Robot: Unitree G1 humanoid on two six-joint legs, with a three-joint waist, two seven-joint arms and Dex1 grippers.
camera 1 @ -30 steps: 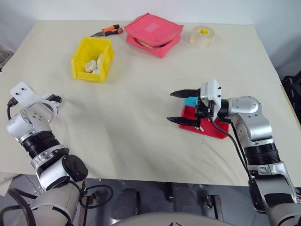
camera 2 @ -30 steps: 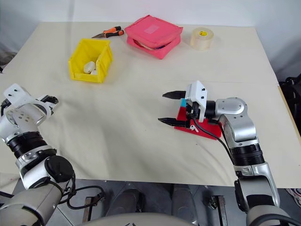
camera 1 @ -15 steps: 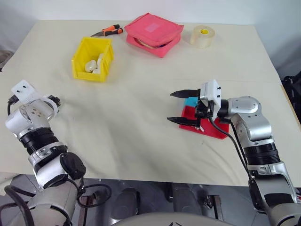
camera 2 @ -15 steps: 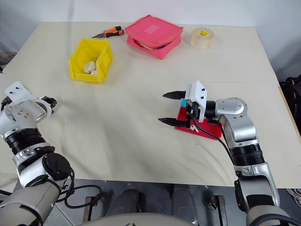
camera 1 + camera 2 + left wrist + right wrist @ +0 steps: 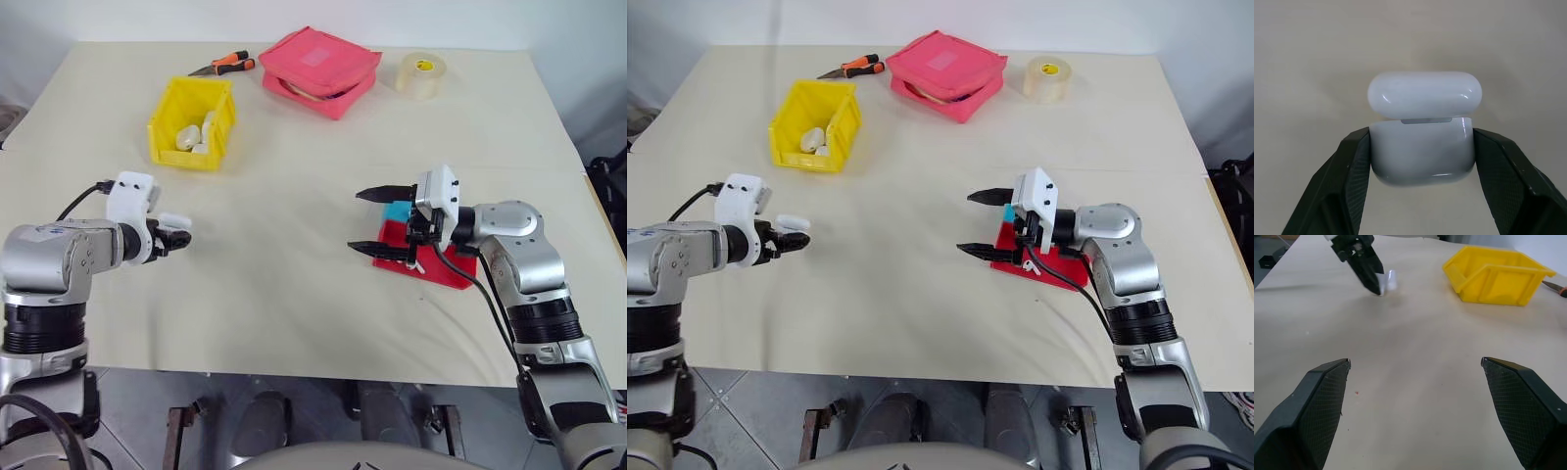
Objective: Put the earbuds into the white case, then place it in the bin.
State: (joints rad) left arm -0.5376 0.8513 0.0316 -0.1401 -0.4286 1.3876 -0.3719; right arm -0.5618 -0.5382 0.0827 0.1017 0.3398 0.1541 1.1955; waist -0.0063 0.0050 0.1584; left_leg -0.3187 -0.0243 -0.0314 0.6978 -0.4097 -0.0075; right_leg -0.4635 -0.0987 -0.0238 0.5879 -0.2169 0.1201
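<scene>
On the table, near-left side: left gripper (image 5: pixel 176 236) clenched on the white case (image 5: pixel 1421 152), held just above the cloth.
Case lid: hinged open, standing up behind the body; the inside cannot be seen.
Change: a second ago the left arm sat at the table's left edge with no case seen between its fingers; it has since swung inward with the case pinched.
Meaning: case is in hand, probably offered for loading; binning not yet done.
Right gripper (image 5: pixel 377 221): released, fingers spread wide, empty, unmoved, beside the red tray (image 5: pixel 431 264) and blue tray (image 5: pixel 397 211).
Earbuds: cannot be told apart.
Bin (image 5: pixel 192 122): yellow, far left, well apart from the case; holds pale items.
Writing: none readable; the tape roll (image 5: pixel 422 75) core shows a small mark, too small to read.
</scene>
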